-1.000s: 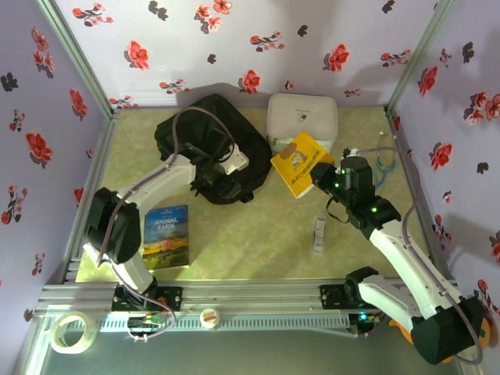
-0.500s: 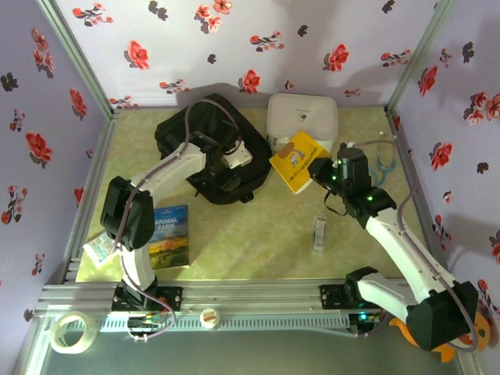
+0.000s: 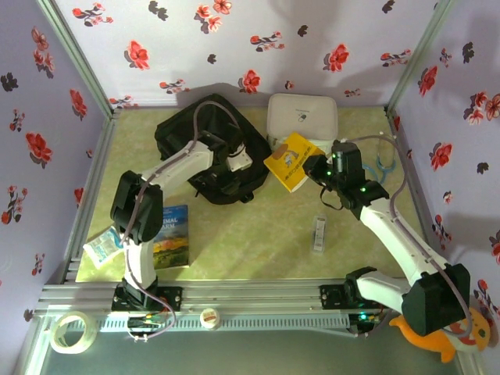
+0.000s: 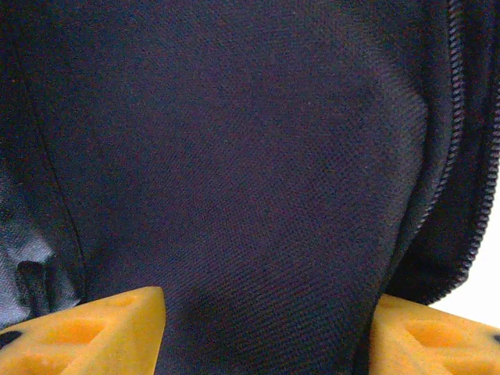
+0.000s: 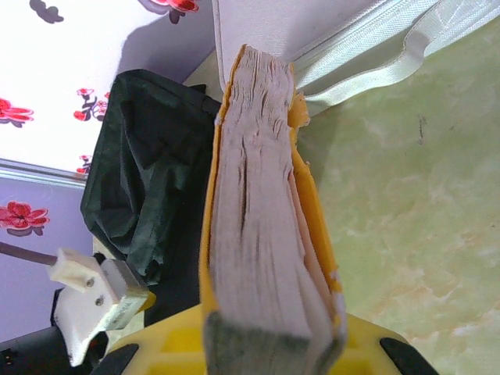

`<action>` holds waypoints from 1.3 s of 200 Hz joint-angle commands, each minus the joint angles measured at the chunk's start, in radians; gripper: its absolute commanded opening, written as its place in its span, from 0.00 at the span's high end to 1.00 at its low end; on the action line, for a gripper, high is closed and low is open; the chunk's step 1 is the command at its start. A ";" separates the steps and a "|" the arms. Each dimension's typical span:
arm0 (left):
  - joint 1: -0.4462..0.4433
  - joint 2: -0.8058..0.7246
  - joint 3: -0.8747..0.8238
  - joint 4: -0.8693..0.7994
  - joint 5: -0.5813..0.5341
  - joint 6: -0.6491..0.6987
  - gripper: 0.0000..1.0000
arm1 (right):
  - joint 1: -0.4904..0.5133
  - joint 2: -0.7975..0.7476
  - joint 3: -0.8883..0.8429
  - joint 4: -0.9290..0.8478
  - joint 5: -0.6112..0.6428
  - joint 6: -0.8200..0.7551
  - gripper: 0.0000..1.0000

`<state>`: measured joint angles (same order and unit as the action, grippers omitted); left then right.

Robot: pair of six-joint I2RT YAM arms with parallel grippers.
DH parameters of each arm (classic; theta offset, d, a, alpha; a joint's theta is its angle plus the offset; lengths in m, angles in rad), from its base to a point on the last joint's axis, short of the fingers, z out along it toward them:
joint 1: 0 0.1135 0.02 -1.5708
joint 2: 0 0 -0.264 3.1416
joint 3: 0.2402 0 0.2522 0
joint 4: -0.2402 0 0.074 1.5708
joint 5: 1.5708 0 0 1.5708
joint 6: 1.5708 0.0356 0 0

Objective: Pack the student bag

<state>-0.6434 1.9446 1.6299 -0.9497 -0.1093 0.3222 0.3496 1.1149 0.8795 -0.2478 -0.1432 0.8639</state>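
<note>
The student bag (image 3: 187,133) is a black fabric backpack lying at the back left of the table. My left gripper (image 3: 234,162) rests on its right side. In the left wrist view a fold of the bag's black cloth (image 4: 234,141) runs down between the orange fingers (image 4: 101,332), and the left gripper (image 4: 269,320) is part open around it. My right gripper (image 3: 314,169) is shut on a yellow book (image 3: 291,158), held above the table just right of the bag. In the right wrist view the book's page edge (image 5: 258,195) points toward the white zip case.
A white zip case (image 3: 302,116) stands behind the yellow book. An Animal Farm book (image 3: 168,234) and a small packet (image 3: 101,247) lie at the front left. A small white item (image 3: 318,233) and a stethoscope (image 3: 383,162) lie on the right.
My right gripper has carried the yellow book left and back, closer to the bag. The left arm has swung further over the bag, uncovering the small packet at the front left.
</note>
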 commanded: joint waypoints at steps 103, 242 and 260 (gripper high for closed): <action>-0.024 -0.118 0.010 0.100 -0.167 -0.012 0.82 | -0.033 -0.066 0.008 0.105 0.005 0.024 0.87; -0.026 -0.394 -0.158 0.557 -0.191 -0.177 0.94 | -0.035 -0.074 -0.079 0.210 -0.221 0.136 0.87; -0.025 -0.411 -0.206 0.598 -0.163 -0.160 0.94 | -0.032 -0.020 -0.085 0.282 -0.262 0.194 0.87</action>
<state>-0.6640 1.5845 1.4708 -0.5274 -0.3210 0.1589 0.3202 1.0492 0.7975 -0.1482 -0.3180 0.9691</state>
